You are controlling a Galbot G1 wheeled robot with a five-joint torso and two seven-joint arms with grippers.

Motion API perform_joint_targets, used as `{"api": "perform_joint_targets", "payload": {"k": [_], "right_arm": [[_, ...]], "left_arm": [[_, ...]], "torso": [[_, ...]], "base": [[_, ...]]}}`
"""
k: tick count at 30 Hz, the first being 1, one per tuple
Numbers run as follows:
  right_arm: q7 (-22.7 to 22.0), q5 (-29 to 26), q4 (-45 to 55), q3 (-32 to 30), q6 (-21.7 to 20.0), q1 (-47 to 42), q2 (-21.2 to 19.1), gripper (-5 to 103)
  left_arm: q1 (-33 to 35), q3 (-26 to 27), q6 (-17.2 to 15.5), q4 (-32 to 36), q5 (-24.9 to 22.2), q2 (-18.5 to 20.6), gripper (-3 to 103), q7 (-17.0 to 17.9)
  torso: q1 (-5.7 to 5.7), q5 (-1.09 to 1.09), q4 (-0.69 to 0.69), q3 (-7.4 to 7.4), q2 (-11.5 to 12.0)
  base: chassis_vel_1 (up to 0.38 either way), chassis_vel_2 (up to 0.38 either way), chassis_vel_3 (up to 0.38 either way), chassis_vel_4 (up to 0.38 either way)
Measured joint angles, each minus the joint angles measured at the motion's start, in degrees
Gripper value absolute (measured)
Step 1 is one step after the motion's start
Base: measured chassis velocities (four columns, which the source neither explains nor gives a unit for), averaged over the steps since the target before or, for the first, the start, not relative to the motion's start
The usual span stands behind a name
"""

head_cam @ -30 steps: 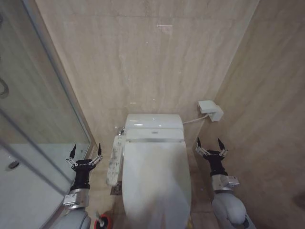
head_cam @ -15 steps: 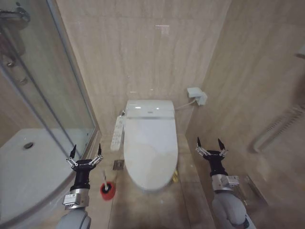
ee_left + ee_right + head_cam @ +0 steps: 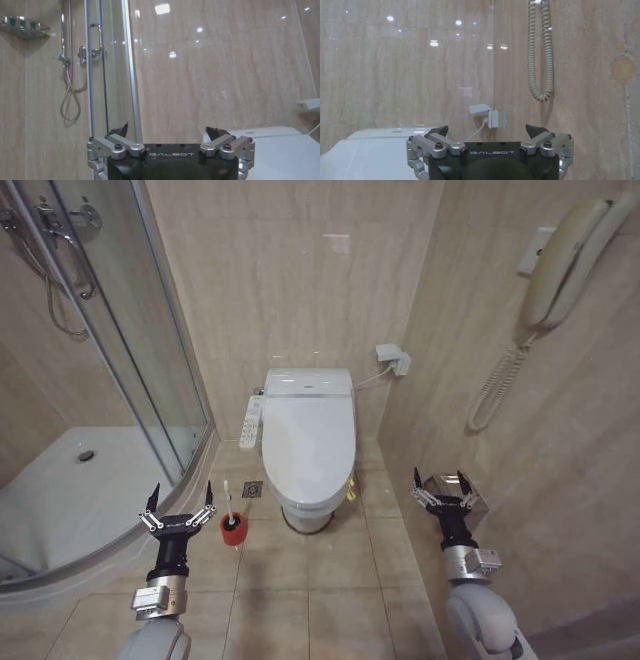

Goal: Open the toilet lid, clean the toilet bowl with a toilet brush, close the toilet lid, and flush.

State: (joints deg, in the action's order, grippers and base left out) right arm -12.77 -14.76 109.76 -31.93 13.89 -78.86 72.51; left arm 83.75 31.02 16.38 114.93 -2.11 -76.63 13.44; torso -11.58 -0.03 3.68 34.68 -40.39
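Lying shut over the toilet bowl (image 3: 305, 515), the glossy white oval toilet lid (image 3: 308, 445) is resting in front of the beige stone-patterned back wall. Beside it on the tiled floor (image 3: 310, 600), the toilet brush (image 3: 229, 505) is standing with its thin white handle in a round red cup. Nearer the camera, the left pincer (image 3: 180, 498) and right pincer (image 3: 441, 484) are hovering released, prongs spread, grasping nothing.
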Motion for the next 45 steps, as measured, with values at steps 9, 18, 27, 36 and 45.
{"api": "perform_joint_targets", "payload": {"k": [9,18,27,36,45], "right_arm": [[0.0,0.0,0.0,0.0,0.0,0.0,0.0,100],[0.0,0.0,0.0,0.0,0.0,0.0,0.0,100],[0.0,0.0,0.0,0.0,0.0,0.0,0.0,100],[0.0,0.0,0.0,0.0,0.0,0.0,0.0,100],[0.0,0.0,0.0,0.0,0.0,0.0,0.0,100]], "left_arm": [[-0.1,0.0,0.0,0.0,0.0,0.0,100,0.0],[0.0,0.0,0.0,0.0,0.0,0.0,100,0.0],[0.0,0.0,0.0,0.0,0.0,0.0,100,0.0],[0.0,0.0,0.0,0.0,0.0,0.0,100,0.0],[0.0,0.0,0.0,0.0,0.0,0.0,100,0.0]], "torso": [[-0.12,0.03,-0.01,0.04,0.0],[-0.01,0.03,0.01,0.0,0.0],[-0.06,0.03,-0.02,0.02,0.0],[-0.06,0.04,-0.01,0.02,0.0],[-0.04,0.03,-0.01,0.01,0.0]], "base": [[-0.054,0.049,0.055,-0.052],[0.082,-0.083,-0.098,0.077],[0.013,-0.027,-0.019,0.019],[-0.003,0.011,0.006,-0.014],[0.041,0.02,-0.037,-0.028]]}}
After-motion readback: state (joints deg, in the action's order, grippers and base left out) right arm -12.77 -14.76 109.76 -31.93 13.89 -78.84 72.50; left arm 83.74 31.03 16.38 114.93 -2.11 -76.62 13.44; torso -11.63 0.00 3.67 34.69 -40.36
